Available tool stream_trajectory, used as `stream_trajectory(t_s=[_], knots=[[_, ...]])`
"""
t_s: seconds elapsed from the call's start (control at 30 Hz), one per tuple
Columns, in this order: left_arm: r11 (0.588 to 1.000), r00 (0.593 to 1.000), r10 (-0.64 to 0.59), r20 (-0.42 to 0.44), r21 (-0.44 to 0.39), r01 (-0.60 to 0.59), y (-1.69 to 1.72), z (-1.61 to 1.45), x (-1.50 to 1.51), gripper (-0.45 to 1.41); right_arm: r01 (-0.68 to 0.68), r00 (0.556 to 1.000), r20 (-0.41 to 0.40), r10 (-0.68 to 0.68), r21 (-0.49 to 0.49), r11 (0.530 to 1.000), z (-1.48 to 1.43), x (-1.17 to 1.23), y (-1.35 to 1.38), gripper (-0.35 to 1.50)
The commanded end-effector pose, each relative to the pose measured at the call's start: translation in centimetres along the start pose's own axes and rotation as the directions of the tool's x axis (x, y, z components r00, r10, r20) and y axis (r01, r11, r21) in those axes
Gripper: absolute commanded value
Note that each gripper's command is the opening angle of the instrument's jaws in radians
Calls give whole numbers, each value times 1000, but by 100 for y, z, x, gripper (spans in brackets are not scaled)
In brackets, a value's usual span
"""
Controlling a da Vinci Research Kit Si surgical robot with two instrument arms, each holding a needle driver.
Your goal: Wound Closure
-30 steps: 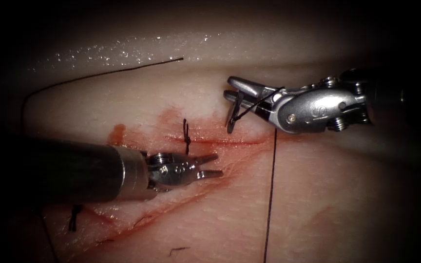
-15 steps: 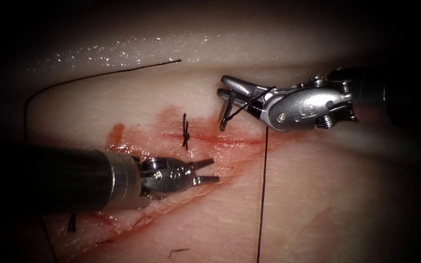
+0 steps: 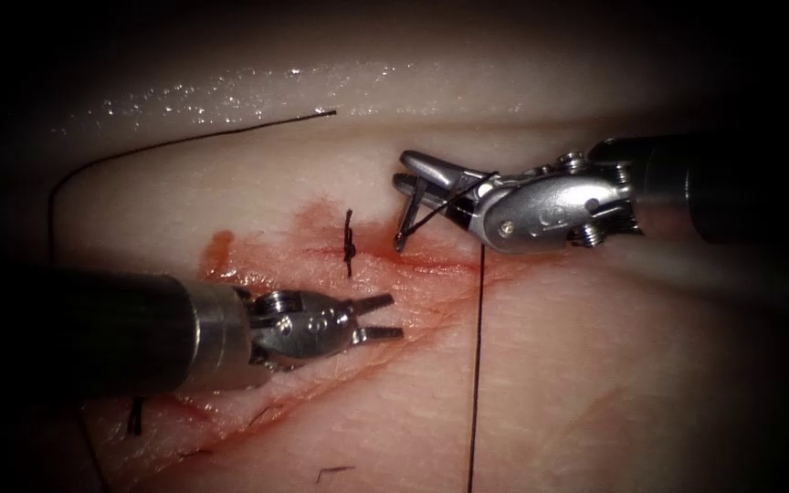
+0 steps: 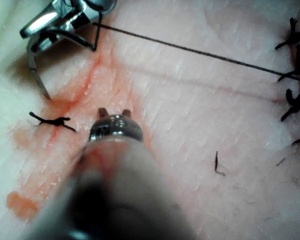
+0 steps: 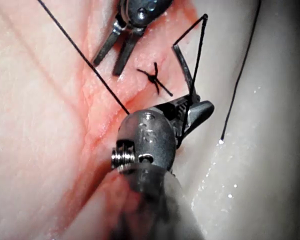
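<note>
Steel-jawed right needle driver (image 3: 417,173), clamped on the curved grey needle (image 3: 406,217) near its swaged end, has shifted left; its tip now hovers over the red cut (image 3: 413,265). Left needle driver (image 3: 383,318) gapes empty at centre.

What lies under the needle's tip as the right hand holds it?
The right hand grips the needle near its rear end. The tip hangs over reddened tissue right of the tied stitch. Whether it touches is unclear. The left hand holds nothing.

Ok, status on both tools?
Right tool shut on needle, tip near the cut. Left tool open, empty. Tied stitch beside.
</note>
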Motion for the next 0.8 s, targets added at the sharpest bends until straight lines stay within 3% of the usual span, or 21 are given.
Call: stream_trajectory(t_s=[0.03,0.13,0.33,0.47,0.8], knots=[[1000,1000,1,-1,-3,-1,1,6,1,29,45,999,2,-45,-1,999,9,-8,-9,-35],[1000,1000,1,-2,-5,-1,0,4,1,29,92,996,5,-92,6,996,8,-12,-18,-35],[1000,1000,3,0,-17,-3,-8,-12,-3,29,166,986,8,-167,79,983,2,-32,-80,-35],[1000,1000,3,4,-17,-3,-16,-24,-6,29,143,989,23,-146,114,983,-1,-45,-110,-35],[1000,1000,-8,16,3,8,-28,-32,-14,29,62,995,74,-72,126,990,-16,-70,-131,-35]])
